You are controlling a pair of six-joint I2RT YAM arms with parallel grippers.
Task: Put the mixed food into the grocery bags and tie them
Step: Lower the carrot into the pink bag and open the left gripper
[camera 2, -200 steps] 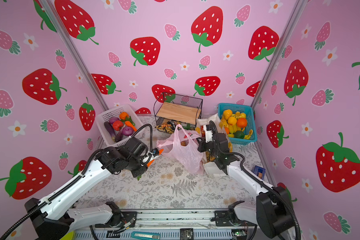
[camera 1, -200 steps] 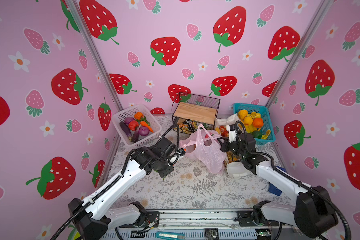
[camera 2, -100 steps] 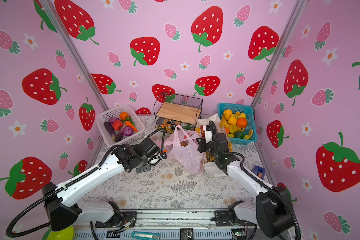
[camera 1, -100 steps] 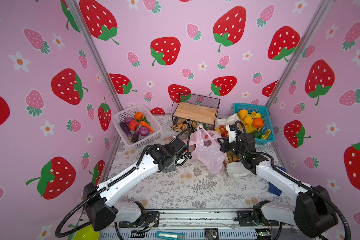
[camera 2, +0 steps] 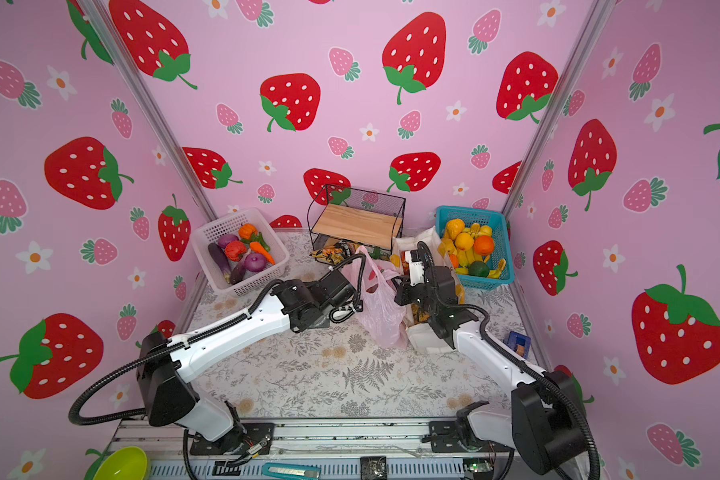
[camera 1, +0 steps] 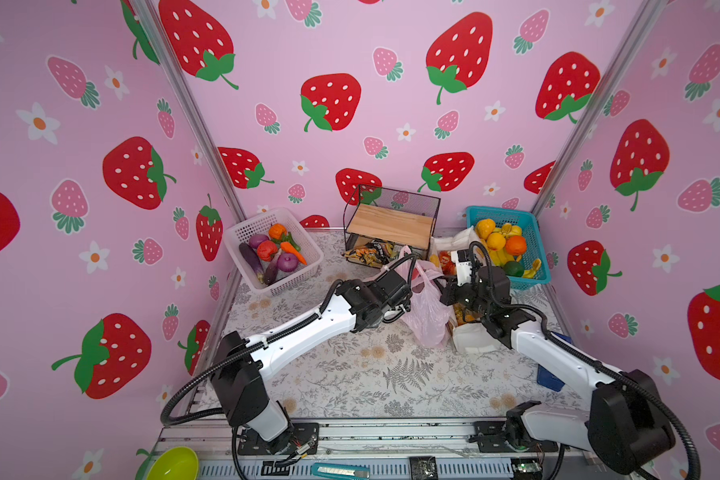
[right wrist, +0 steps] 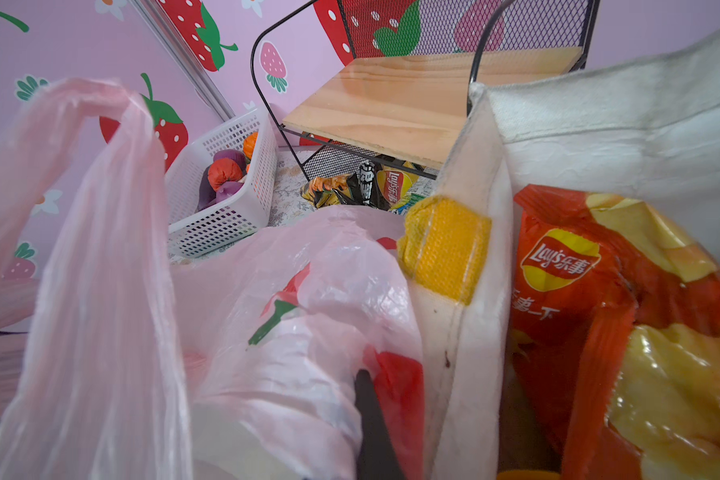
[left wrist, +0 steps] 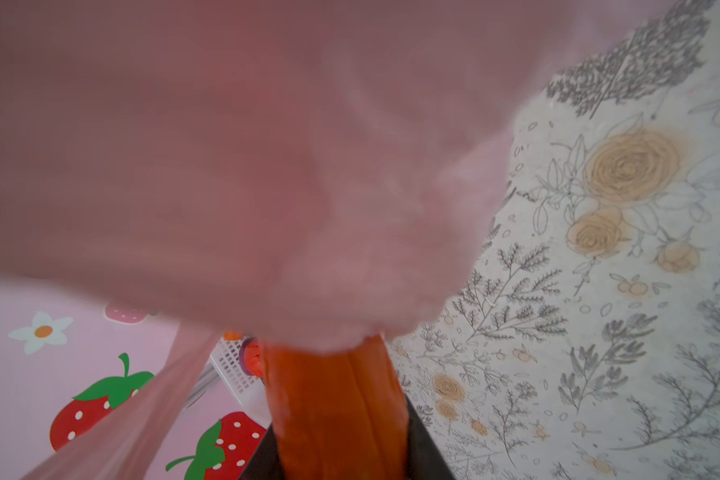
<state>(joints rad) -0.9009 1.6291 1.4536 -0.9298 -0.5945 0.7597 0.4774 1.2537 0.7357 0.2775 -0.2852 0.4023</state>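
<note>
Pink bag (camera 1: 427, 318) rim pinched by right claw (camera 1: 444, 292); left claw (left wrist: 341, 451) grips carrot (left wrist: 333, 395) against it.

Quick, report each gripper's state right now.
Left gripper: closed on the carrot.
Right gripper: closed, apparently pinching the pink plastic bag.

Left gripper (left wrist: 339, 453), clamping a carrot (left wrist: 333, 395), meets the pink bag (camera 1: 427, 316); right gripper (camera 1: 446, 293), closed, pinches its opposite side.
</note>
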